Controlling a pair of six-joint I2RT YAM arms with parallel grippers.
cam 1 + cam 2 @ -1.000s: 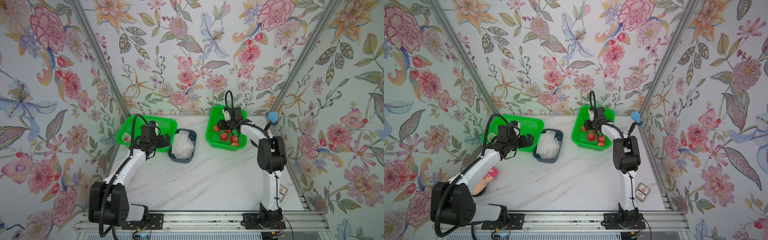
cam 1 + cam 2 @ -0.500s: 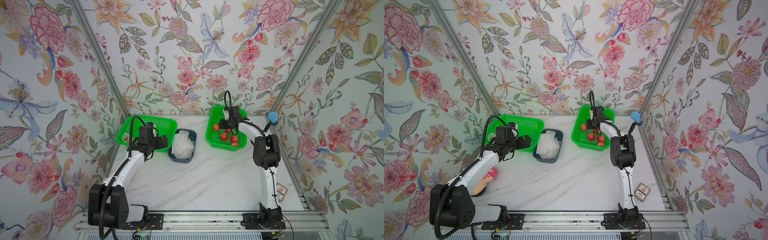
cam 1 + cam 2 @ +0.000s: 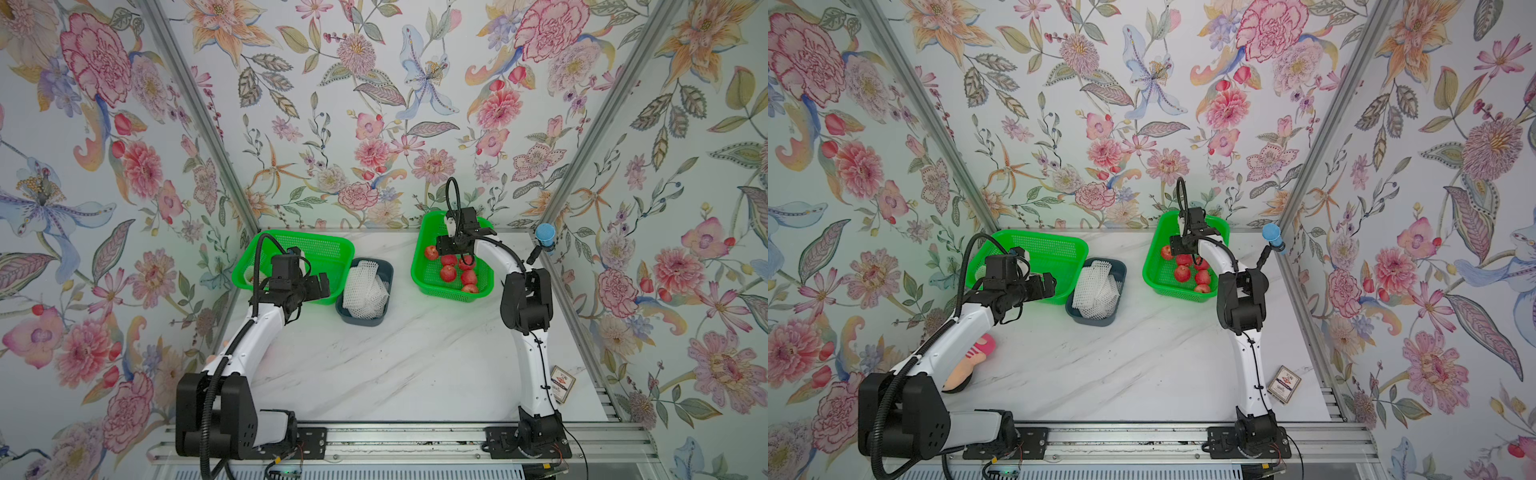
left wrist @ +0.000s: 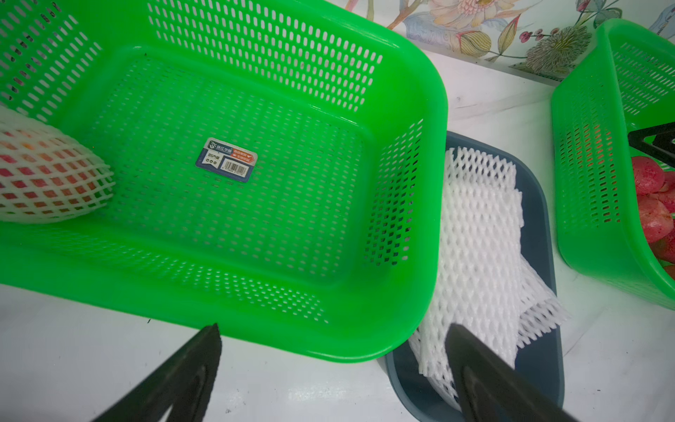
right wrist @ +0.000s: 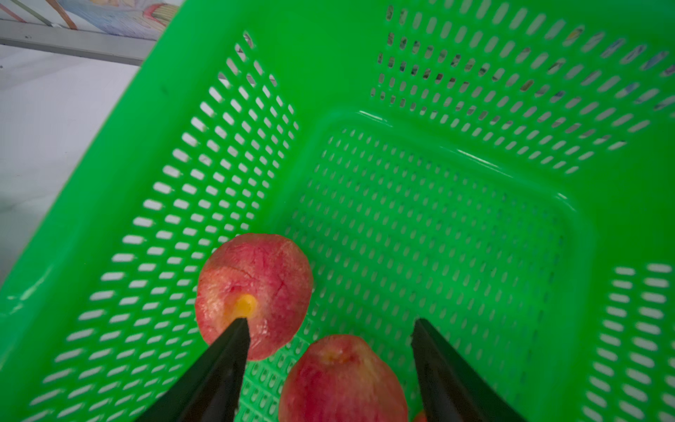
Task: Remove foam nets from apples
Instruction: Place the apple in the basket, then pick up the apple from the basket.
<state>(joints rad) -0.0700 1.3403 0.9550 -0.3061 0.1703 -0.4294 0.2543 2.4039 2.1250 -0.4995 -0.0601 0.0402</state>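
Observation:
One apple in a white foam net (image 4: pixel 47 175) lies at the end of the left green basket (image 4: pixel 431 91), showing as a pale spot (image 3: pixel 249 274) in a top view. Several empty foam nets (image 3: pixel 368 286) (image 3: pixel 1096 286) (image 4: pixel 478 255) fill the blue-grey tray (image 3: pixel 361 320). Several bare red apples (image 3: pixel 448 273) (image 3: pixel 1182 273) lie in the right green basket (image 3: pixel 419 266) (image 5: pixel 328 73). My right gripper (image 5: pixel 328 325) (image 3: pixel 455 249) hangs open over them; one apple (image 5: pixel 339 380) sits below between the fingers, untouched, and another apple (image 5: pixel 255 277) lies beside it. My left gripper (image 4: pixel 332 332) (image 3: pixel 320 286) is open and empty at the left basket's near rim.
A pink striped plush toy (image 3: pixel 980 347) lies under my left arm near the left wall. A small card box (image 3: pixel 563 382) (image 3: pixel 1284 384) rests at the front right edge. A blue cup-shaped piece on a stalk (image 3: pixel 545 235) stands at the back right corner.
The right gripper's jaws have opened wider over the right basket, and the right arm's elbow has swung a little left. The left arm has barely shifted.

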